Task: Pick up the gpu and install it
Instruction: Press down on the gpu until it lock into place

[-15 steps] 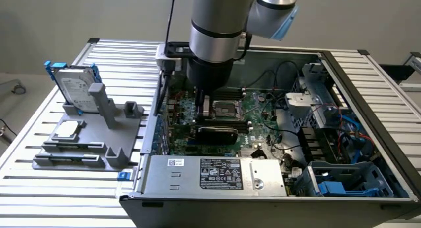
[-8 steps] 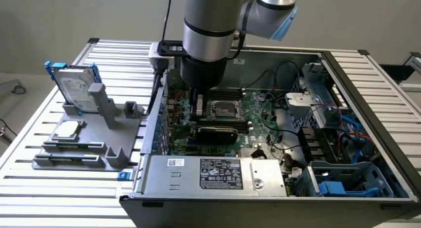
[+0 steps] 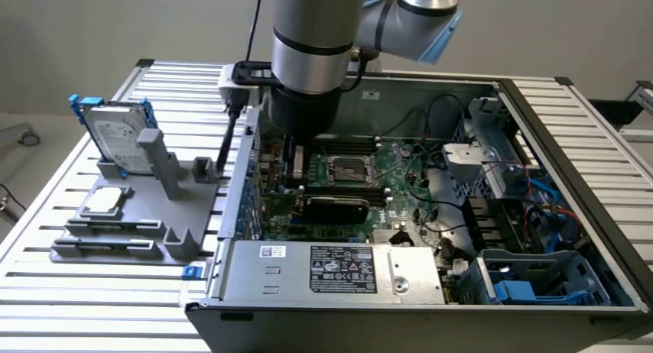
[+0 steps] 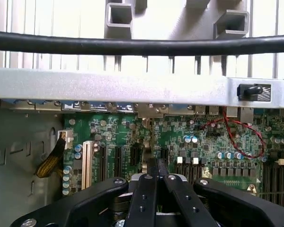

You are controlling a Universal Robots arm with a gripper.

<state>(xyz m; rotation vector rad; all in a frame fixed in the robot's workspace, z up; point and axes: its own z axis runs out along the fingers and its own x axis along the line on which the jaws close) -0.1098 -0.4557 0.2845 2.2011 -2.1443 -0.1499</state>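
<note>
The gpu shows its black rounded shroud low over the green motherboard, inside the open computer case. My gripper hangs from the arm just beside the gpu's end, toward the exterior view's left. Whether it touches the card I cannot tell. In the wrist view the gripper is shut, its two black fingers pressed together over the expansion slots, with no card visible past the tips.
On the slatted table at the exterior view's left stands a grey holder, with a silver hard drive with blue rails upright in it. A power supply and drive cages crowd the case. A black cable crosses above the case wall.
</note>
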